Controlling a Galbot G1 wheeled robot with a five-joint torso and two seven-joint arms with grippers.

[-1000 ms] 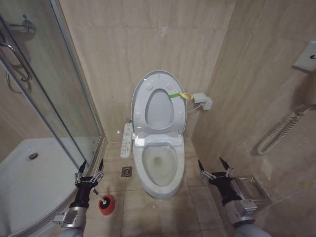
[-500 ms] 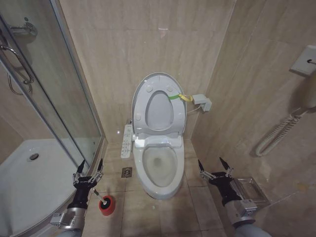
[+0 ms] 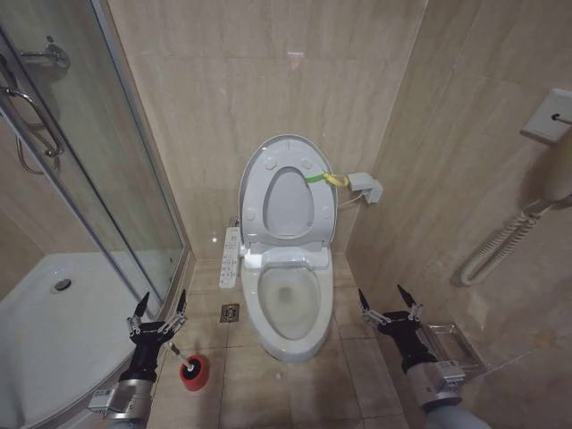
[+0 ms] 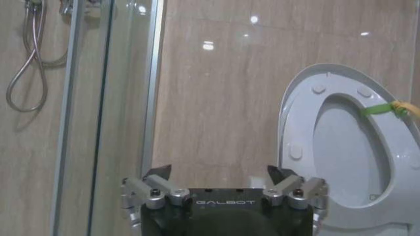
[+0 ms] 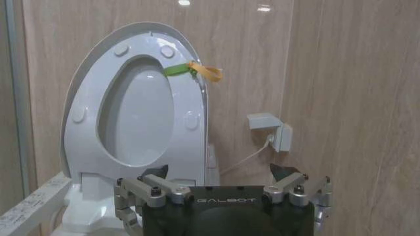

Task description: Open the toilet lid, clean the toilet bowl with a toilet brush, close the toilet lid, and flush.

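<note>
The toilet lid (image 3: 288, 204) stands upright against the back wall with the seat ring raised against it and a green-and-yellow strap (image 3: 323, 177) at its rim. Below it the toilet bowl (image 3: 309, 308) lies uncovered, water in its bottom. The toilet brush (image 3: 190, 372) rests on the floor tiles left of the bowl, its pale handle leaning up from the red base. My left gripper (image 3: 159, 309) hovers open just above the handle's top. My right gripper (image 3: 391, 304) is open to the right of the bowl. Both wrist views face the lid (image 4: 347, 142) (image 5: 135, 118) past the open left gripper (image 4: 220, 172) and right gripper (image 5: 220, 170).
A glass shower enclosure (image 3: 107, 179) and white shower tray (image 3: 54, 331) close off the left. A control panel (image 3: 229, 255) juts from the toilet's left side above a floor drain (image 3: 230, 311). On the right are a wall socket box (image 3: 365, 186), a coiled cord (image 3: 505, 241) and a clear box (image 3: 451, 344).
The whole head view has shifted slightly. My left gripper sits in nearly the same place beside the brush; the right gripper, lid and brush hold their places.
</note>
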